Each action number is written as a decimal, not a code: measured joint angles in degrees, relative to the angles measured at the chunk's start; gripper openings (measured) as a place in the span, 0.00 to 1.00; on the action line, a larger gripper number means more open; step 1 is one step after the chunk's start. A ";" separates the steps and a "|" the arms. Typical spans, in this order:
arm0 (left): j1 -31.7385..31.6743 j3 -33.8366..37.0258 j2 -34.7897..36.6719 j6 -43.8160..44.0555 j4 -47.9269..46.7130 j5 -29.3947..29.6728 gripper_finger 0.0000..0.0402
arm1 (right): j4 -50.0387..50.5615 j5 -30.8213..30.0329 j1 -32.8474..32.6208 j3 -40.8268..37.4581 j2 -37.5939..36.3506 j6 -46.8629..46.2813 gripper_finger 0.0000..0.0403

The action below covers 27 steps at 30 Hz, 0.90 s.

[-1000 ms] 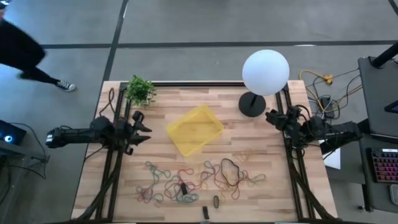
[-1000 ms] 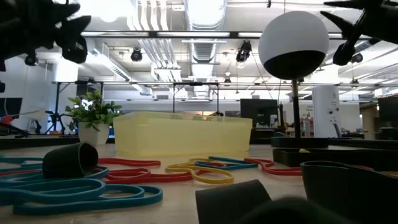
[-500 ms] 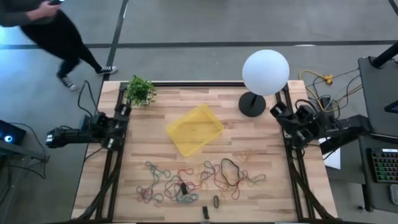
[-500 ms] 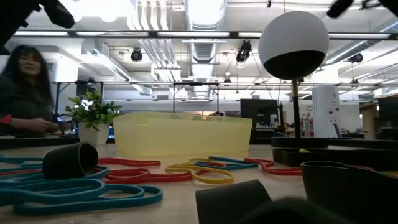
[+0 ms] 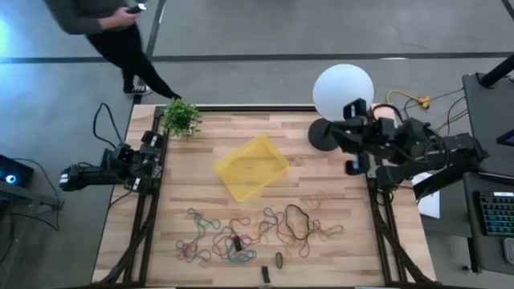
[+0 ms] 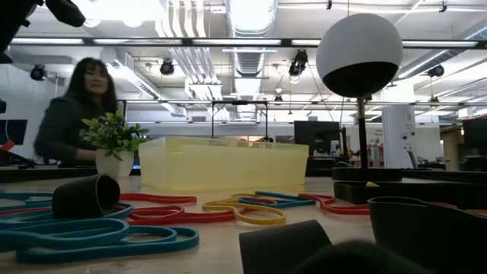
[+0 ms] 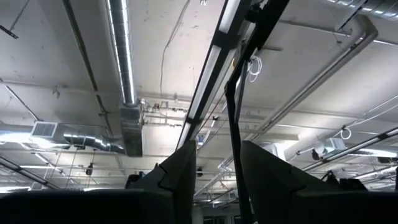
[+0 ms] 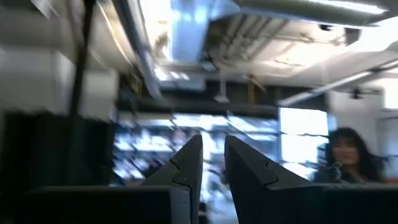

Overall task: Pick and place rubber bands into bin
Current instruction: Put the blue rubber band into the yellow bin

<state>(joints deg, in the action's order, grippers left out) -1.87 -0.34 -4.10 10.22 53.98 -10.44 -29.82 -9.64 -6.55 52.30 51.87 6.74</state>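
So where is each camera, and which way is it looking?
High view: above the table, looking straight down; shows both arms, the bin, the bands.
Low view: at tabletop height, looking level across the bands to the bin; only a bit of arm, top corner.
Left wrist view: aimed up at the ceiling past the left gripper.
Right wrist view: looks level into the room past the right gripper.
Shared: high and low both show the lamp and plant.
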 joint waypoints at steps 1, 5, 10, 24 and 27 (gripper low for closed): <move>0.00 0.00 0.00 0.00 0.00 0.00 0.28 | 2.06 -1.80 -0.01 2.50 1.63 1.50 0.15; 0.00 0.00 0.00 -0.04 -0.01 0.00 0.28 | 9.88 -9.10 0.02 11.99 8.29 7.79 0.19; 0.00 0.00 0.00 -0.04 0.00 0.00 0.28 | 16.45 -13.32 -0.02 21.76 15.86 13.17 0.28; 0.00 0.00 0.00 13.35 0.02 0.95 0.28 | 23.02 -13.44 0.38 30.29 20.93 14.47 0.44; 0.00 0.00 0.00 13.40 -0.06 1.94 0.28 | 23.72 -13.44 0.33 30.29 20.48 14.43 0.43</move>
<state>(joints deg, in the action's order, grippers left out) -1.87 -0.34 -4.10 23.61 53.92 -8.50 -6.11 -23.08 -6.22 82.59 72.36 21.17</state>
